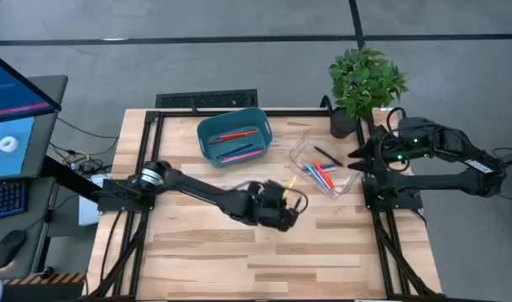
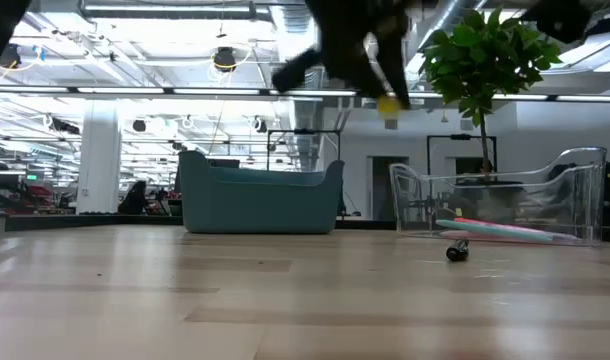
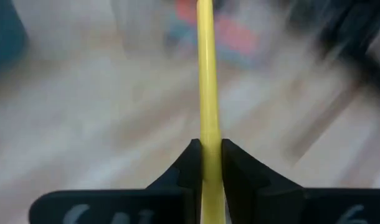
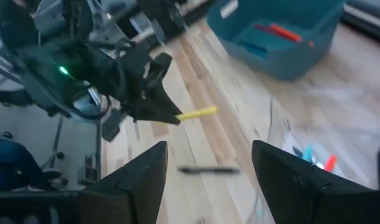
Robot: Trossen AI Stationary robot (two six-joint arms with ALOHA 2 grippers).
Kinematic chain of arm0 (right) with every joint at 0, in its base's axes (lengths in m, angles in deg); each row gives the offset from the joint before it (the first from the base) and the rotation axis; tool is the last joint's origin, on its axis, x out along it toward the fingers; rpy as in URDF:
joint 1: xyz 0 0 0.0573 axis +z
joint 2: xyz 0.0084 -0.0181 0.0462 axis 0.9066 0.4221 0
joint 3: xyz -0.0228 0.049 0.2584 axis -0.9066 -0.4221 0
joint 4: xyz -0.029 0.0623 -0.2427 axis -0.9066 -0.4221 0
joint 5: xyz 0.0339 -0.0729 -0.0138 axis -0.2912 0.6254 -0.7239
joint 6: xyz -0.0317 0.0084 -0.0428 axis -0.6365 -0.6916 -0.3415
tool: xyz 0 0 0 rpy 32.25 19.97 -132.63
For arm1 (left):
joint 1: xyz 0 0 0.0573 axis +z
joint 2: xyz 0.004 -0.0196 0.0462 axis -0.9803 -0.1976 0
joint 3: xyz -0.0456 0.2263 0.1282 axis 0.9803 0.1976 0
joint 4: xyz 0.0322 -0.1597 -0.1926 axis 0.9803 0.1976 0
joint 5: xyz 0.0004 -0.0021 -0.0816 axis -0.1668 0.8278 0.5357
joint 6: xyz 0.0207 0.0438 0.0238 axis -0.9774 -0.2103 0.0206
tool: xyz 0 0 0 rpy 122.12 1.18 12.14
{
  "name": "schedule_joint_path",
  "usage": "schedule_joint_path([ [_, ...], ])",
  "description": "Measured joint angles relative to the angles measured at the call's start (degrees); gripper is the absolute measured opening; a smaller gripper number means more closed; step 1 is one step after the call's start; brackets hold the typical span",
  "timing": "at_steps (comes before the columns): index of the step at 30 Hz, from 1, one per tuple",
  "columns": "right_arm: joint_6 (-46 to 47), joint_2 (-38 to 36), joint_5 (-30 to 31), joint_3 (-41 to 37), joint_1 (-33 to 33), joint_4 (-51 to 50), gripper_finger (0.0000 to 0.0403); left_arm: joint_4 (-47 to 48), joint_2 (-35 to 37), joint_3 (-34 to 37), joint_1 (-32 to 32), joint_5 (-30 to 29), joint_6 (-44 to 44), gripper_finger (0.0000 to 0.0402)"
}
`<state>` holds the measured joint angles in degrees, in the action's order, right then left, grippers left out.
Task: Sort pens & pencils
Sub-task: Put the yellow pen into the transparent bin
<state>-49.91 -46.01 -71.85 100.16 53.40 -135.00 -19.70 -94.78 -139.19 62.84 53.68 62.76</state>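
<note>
Clenched on one yellow pencil [image 3: 206, 81], the left claw [image 1: 288, 204] hangs above the table's [image 1: 206, 252] middle, clear of the wood; the pencil sticks out past the fingertips [image 3: 191, 163] toward the tray [image 1: 350, 179]. In the low view the pencil's yellow end [image 2: 388, 107] shows high above the tabletop.

Right claw [image 4: 209, 168] waits over the table's right edge beside the plant [image 1: 365, 80], its fingers spread with nothing between them.

Counts, as far as they can be told:
- Bin [image 1: 207, 134], one, teal, near the far edge: one red stick [image 1: 237, 134] and at least two more, blue and pink, lying under it.
- Tray, one, clear, near the far right corner: one black pen [image 1: 326, 156] plus a small cluster of blue, red and pink sticks [image 1: 321, 174]; the exact number cannot be told.
- One dark pen [image 4: 209, 169] lies loose on the wood in front of the tray.

No brand, label or writing can be read on anything.
</note>
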Motion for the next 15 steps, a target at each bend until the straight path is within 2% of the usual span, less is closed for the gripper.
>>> schedule_joint_path([
  [3, 0.0, 0.4, 0.0, 0.0, 0.0, 3.8, 0.0254, -1.1, 4.3, -0.7, -0.4, -7.6, -2.1, 0.0033],
  [7, 0.4, 2.6, -0.1, 0.0, 0.0, 9.1, 0.0254, -12.3, 9.6, -1.0, -0.9, -16.1, -13.4, 0.0030],
  [11, -0.3, 5.9, -1.2, 0.0, 0.0, 16.5, 0.0254, -30.4, 12.3, -1.2, -1.0, -16.7, -27.7, 0.0034],
  [15, -2.2, 8.8, -5.1, 0.0, 0.0, 25.2, 0.0254, -45.0, 12.5, -1.0, -1.0, -16.2, -39.6, 0.0046],
])
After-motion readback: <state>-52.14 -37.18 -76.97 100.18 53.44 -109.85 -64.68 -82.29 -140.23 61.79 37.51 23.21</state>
